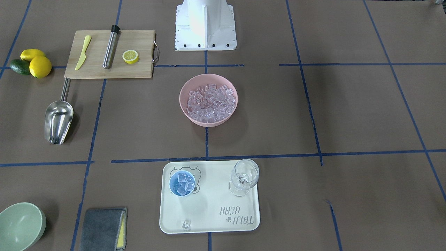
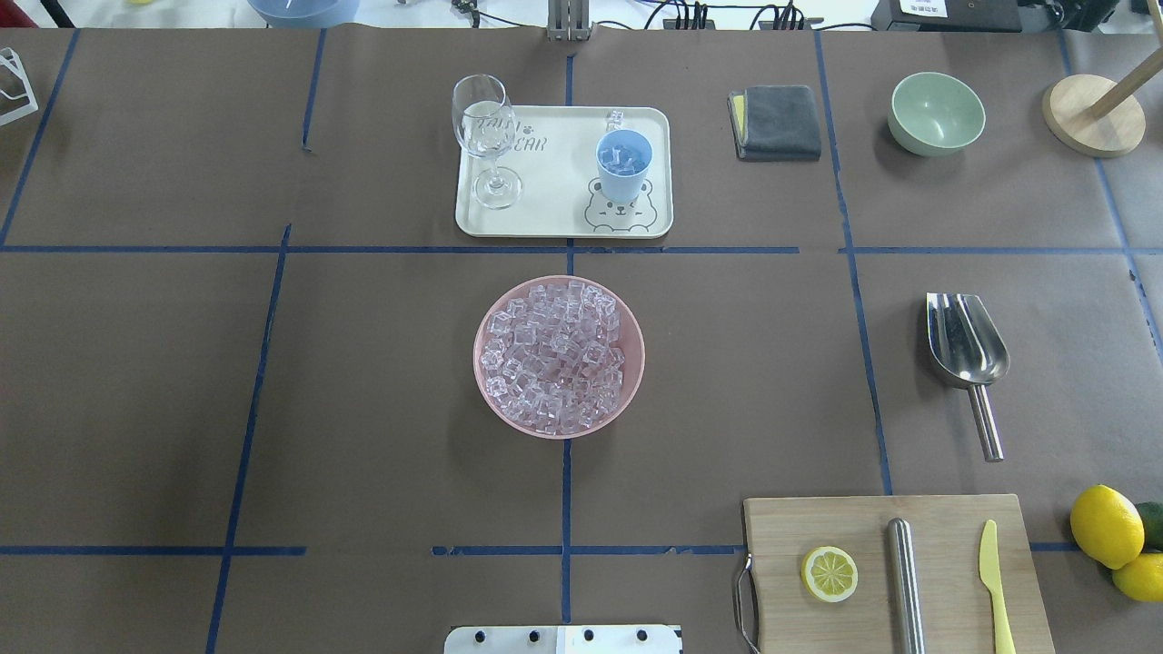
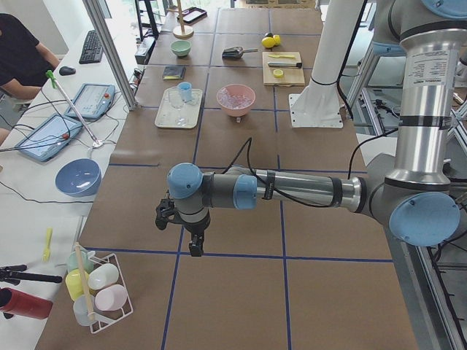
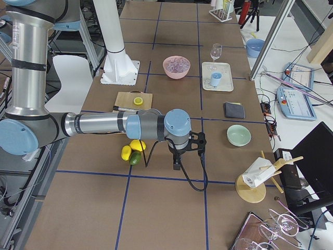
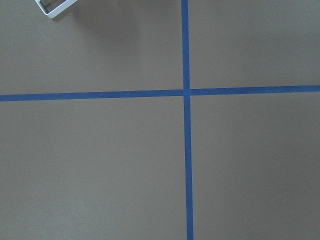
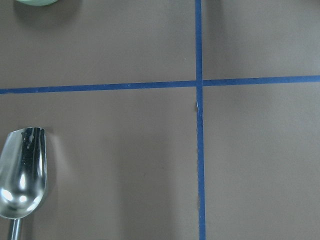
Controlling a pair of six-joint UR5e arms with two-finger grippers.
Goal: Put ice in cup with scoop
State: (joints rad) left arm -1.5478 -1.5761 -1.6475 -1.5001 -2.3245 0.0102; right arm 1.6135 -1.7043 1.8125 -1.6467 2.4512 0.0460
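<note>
**benchrat:** So what does the ice look like, and where is it?

**me:** It's small clear glassy cubes. Most of the ice point(image 2: 556, 354) is heaped in one pink bowl point(image 1: 209, 123) mid-desk, way too many to count. Several more cubes sit in the cup point(image 2: 623, 189), which is light blue, round, has no handle, and stands upright on one cream tray point(image 2: 545, 207) by the far edge. One stray cube point(image 2: 615, 117) lies at the tray's far rim, just beside the cup.

**benchrat:** And the scoop? Anything crowding it?

**me:** One scoop point(image 2: 966, 350), shiny steel with a deep trough and a short bar handle. It lies flat toward the right end, mouth facing the far edge. The handle points at the one wooden board point(image 2: 863, 531) in my near right corner. The board carries one lemon half point(image 2: 829, 573), one steel cylinder point(image 2: 904, 581) and one yellow knife point(image 2: 995, 581). Two whole lemons point(image 2: 1106, 525) and something dark green sit against the right edge. One stemmed glass point(image 2: 486, 136) shares the tray, at the opposite end from the cup. A grey cloth point(image 2: 777, 121) and one pale-green bowl point(image 2: 936, 113) line the far edge toward the right.

**benchrat:** Jaws?

**me:** My left gripper point(image 3: 195, 248) hangs over bare paper at the left end, and my right gripper point(image 4: 177, 165) hangs over the right end. Only the side cameras catch them, and both pairs are apart.
</note>
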